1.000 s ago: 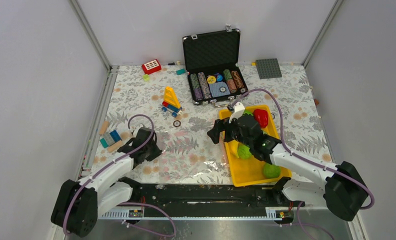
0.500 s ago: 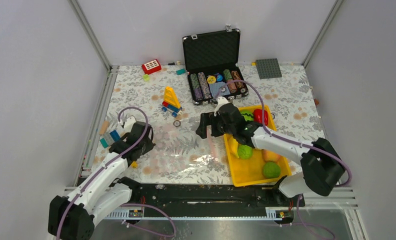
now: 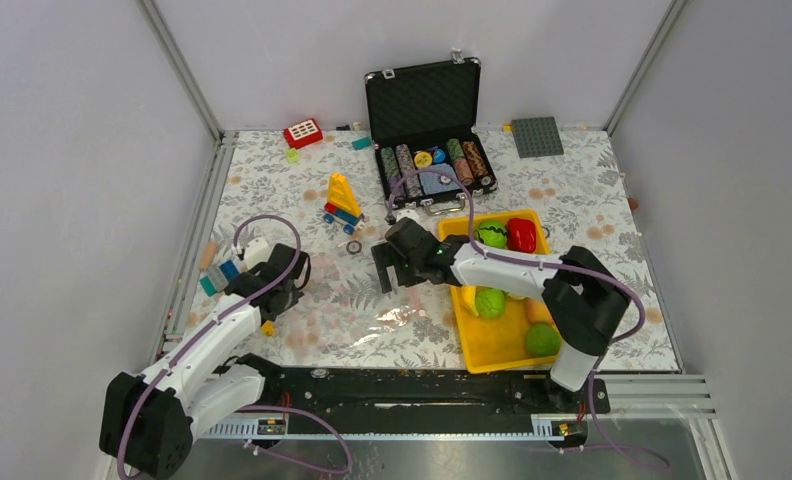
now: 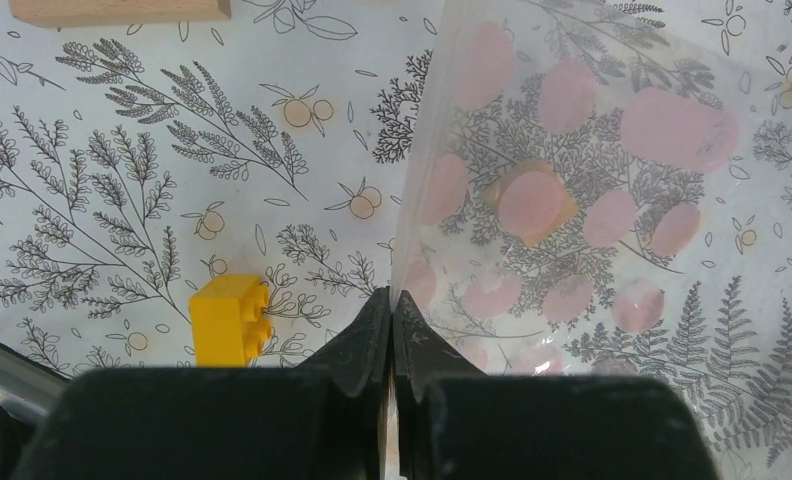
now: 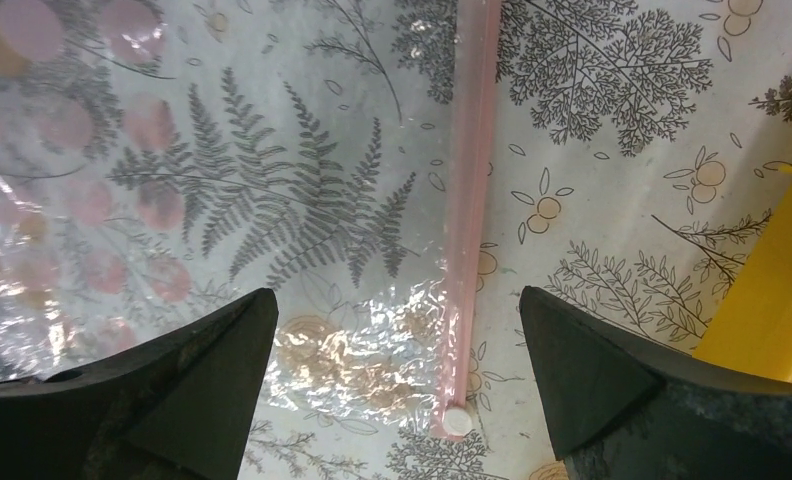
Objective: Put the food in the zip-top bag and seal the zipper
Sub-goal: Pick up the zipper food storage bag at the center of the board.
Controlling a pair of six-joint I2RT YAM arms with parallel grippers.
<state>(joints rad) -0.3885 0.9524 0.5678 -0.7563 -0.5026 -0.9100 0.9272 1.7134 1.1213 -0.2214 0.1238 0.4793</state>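
The clear zip-top bag (image 3: pixel 372 312) lies flat on the floral cloth between the arms. My left gripper (image 3: pixel 272 292) is shut on the bag's left edge; in the left wrist view the jaws (image 4: pixel 392 300) pinch the film (image 4: pixel 572 190). My right gripper (image 3: pixel 396 268) is open above the bag's right end. Its fingers straddle the pink zipper (image 5: pixel 469 200), which ends at a white slider (image 5: pixel 458 423). The food lies in the yellow tray (image 3: pixel 492 355): green pieces (image 3: pixel 490 235) (image 3: pixel 489 302) (image 3: pixel 543 340), a red one (image 3: pixel 520 234) and a peach (image 3: pixel 538 312).
An open black case of poker chips (image 3: pixel 432 170) stands behind the tray. Toy bricks (image 3: pixel 343 200) and wooden blocks (image 3: pixel 217 275) lie at the left, and a yellow brick (image 4: pixel 230 318) sits beside my left fingers. The tray's edge (image 5: pixel 772 310) is just right of my right gripper.
My right arm has swung left from over the tray to over the bag's zipper end. My left arm shifted slightly left, still holding the bag's edge.
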